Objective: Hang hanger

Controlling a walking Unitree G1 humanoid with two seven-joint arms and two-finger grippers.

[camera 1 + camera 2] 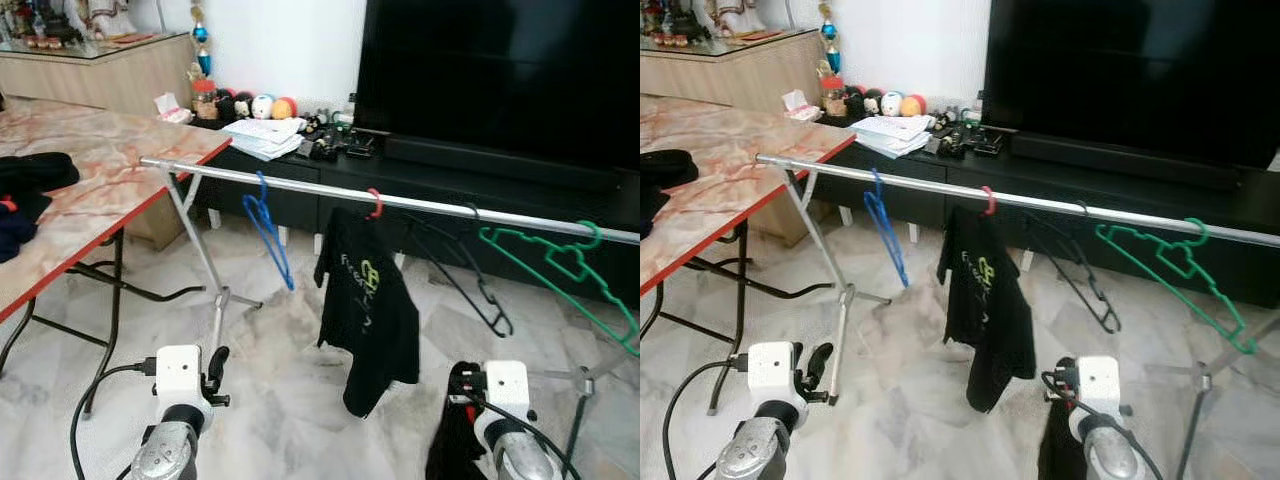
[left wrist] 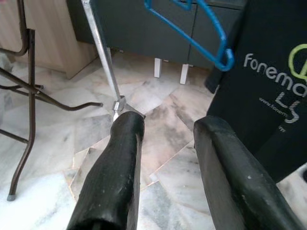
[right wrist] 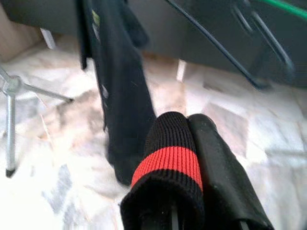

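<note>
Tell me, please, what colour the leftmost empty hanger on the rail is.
Blue hanger, clearest in the left eye view.

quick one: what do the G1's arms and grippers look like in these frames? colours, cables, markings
Both forearms are silver metal, each ending in a white boxy wrist block. A black cable loops out from the left arm's block; another black cable runs along the right arm's. The left gripper has two long, rounded, matte black fingers. The right gripper has the same black fingers. No logos or markings are readable on either arm.

Before me a big dark television [image 1: 500, 70] stands on a low black cabinet [image 1: 300, 190]. Papers [image 1: 262, 136] and small round toys [image 1: 262, 105] lie on that cabinet, beside the television.
</note>
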